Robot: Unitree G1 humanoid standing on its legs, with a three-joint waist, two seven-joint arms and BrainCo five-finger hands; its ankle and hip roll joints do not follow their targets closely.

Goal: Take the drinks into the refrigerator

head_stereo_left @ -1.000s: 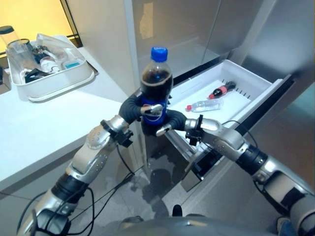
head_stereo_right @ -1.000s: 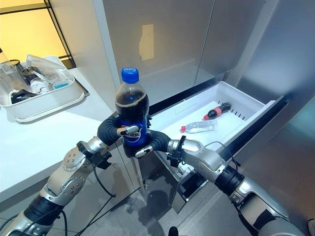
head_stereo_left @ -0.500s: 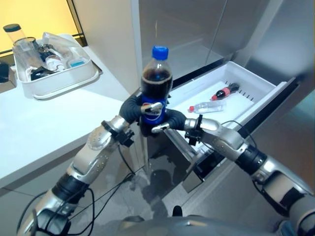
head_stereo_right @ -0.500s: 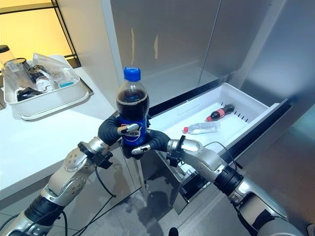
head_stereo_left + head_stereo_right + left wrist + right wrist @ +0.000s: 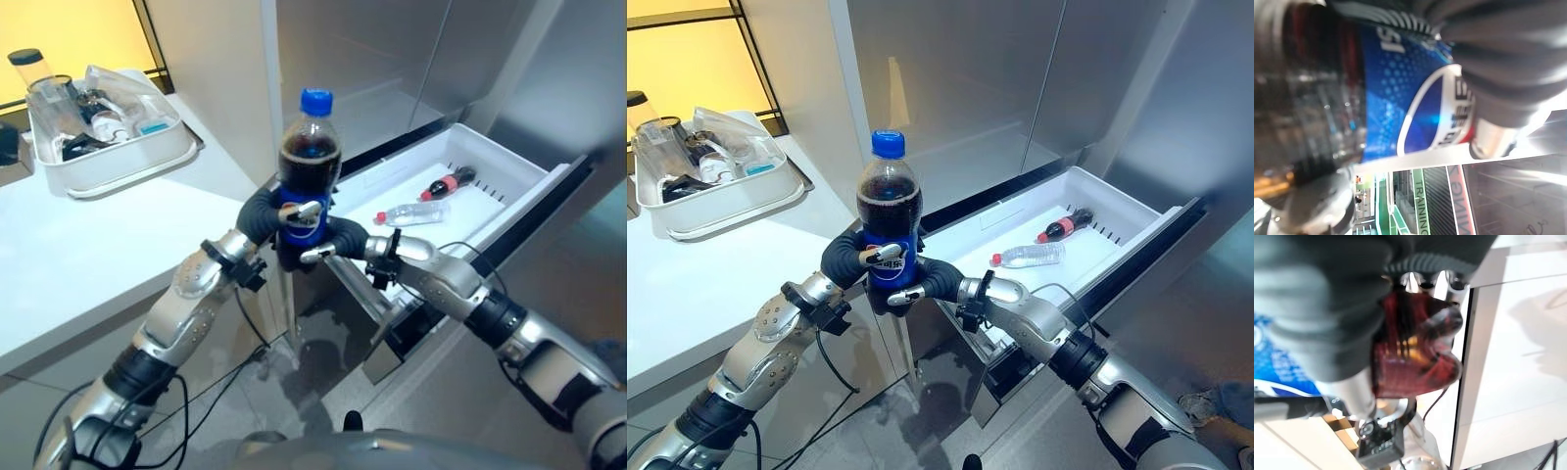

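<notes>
Cola bottle [image 5: 889, 223] is upright in mid-air, clamped between both hands out in front of the counter edge, short of the open fridge drawer [image 5: 1136, 217]. Left hand [image 5: 848, 260] has fingers curled round the label band from the robot's left; right hand [image 5: 924, 281] wraps the lower body from the other side, its silver-tipped thumb lying across the bottle below the label. Blue cap [image 5: 887, 143] is on and the dark liquid sits up at the shoulder, so I judge it full: heavy for these fingers, top-weighted, sloshes if tilted. Plastic wall is smooth and gives a bit under squeeze; the label band looks like the best grip zone, the waist under it is what stops a slide. Two-hand hold looks sensible; going to one hand is where I'd expect a slip. Drawer is pulled out, white inside, holding two bottles lying on their sides: a clear water bottle [image 5: 1027, 255] nearer the robot, a small dark soda bottle [image 5: 1064, 222] with red cap further back, the two just apart. Bare floor remains at the near end, enough, I think, to lay this one down. White tray [image 5: 118, 162] on the counter [image 5: 88, 245] well off to the left holds jumbled kitchen bits and a clear jar; not in play.
</notes>
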